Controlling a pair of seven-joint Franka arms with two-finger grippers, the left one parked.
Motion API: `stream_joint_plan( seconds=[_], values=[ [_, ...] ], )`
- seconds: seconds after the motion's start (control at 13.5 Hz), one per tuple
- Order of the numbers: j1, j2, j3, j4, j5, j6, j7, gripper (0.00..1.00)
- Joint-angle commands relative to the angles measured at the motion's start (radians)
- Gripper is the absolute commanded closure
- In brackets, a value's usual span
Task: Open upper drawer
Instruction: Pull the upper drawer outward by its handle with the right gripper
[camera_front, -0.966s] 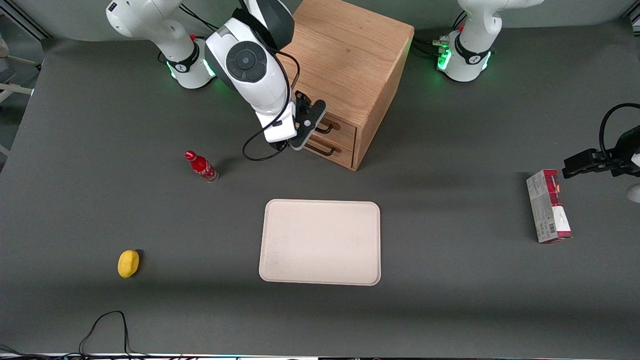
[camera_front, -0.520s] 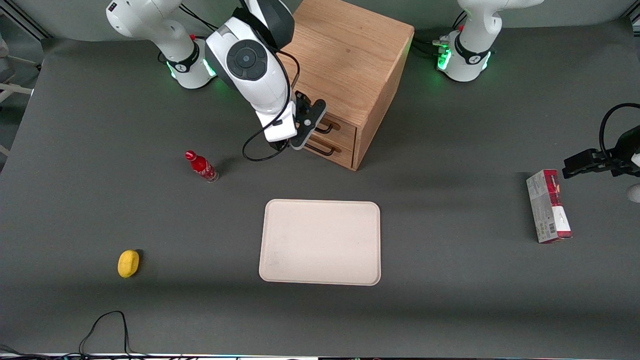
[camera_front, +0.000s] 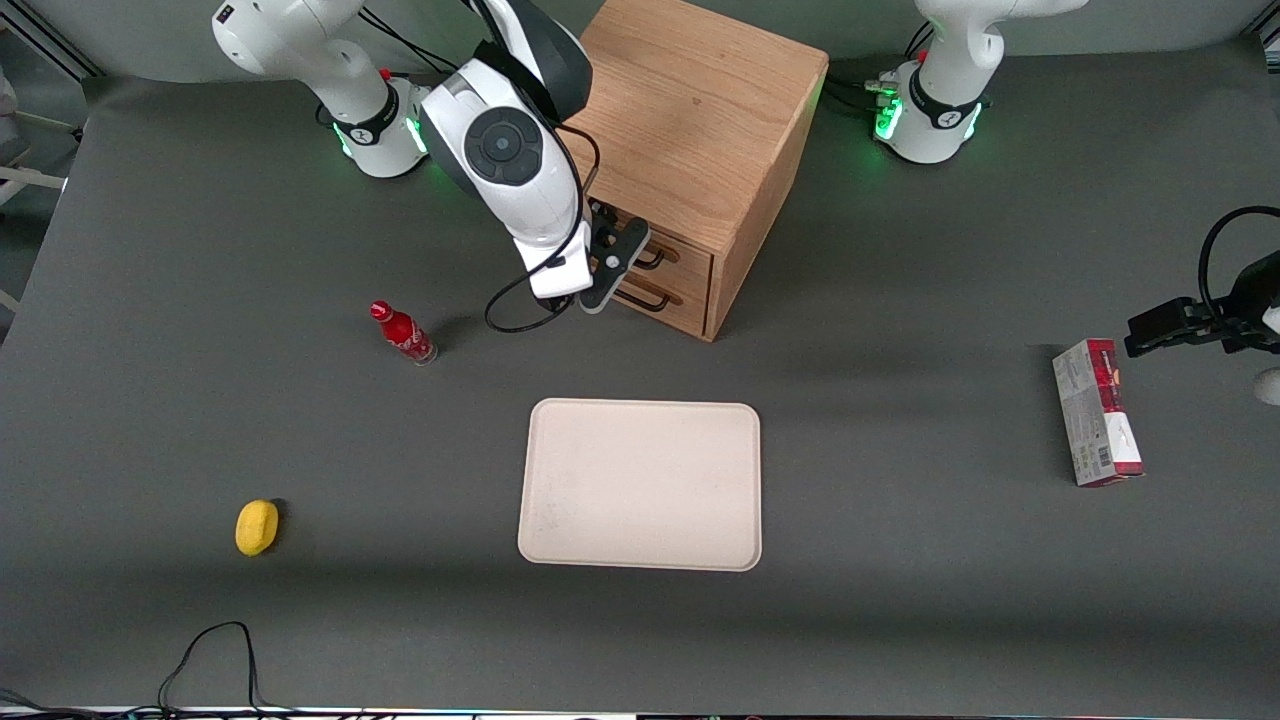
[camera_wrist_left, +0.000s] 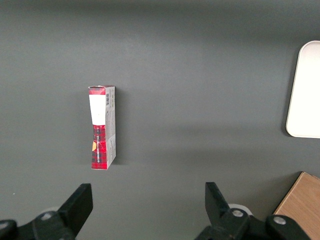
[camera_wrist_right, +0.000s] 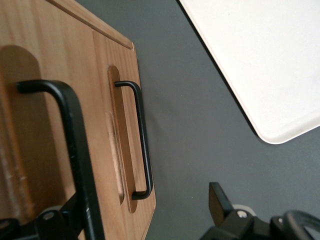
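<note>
The light oak cabinet (camera_front: 700, 120) stands at the back of the table, its two drawers facing the working arm's end. The upper drawer (camera_front: 684, 256) is closed, flush with the lower drawer (camera_front: 676, 308). My right gripper (camera_front: 628, 255) is open at the upper drawer's front. In the right wrist view the upper drawer (camera_wrist_right: 45, 60) fills the near field. Its thin black wire handle (camera_wrist_right: 75, 135) runs between my open gripper's (camera_wrist_right: 145, 200) fingers, close to one of them and not clamped. The lower drawer's handle (camera_wrist_right: 142, 145) lies farther off.
A cream tray (camera_front: 640, 485) lies nearer the front camera than the cabinet. A red bottle (camera_front: 403, 333) stands toward the working arm's end, and a yellow object (camera_front: 257, 527) lies nearer the camera. A red-and-white box (camera_front: 1097, 412) lies toward the parked arm's end.
My gripper has moved a little lower and closer in on the upper drawer's handle. The drawer has not moved.
</note>
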Motion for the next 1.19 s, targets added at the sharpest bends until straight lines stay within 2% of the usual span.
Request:
stream_joint_plan(
  seconds=[0.0,0.37,1.11],
  values=[
    [0.009,0.010,-0.009,-0.005,-0.025,0.025,-0.017,0.00],
    [-0.002,0.019,-0.041,0.004,-0.031,0.025,-0.043,0.00],
    [-0.154,0.103,-0.043,0.130,-0.025,0.002,-0.198,0.00]
  ],
)
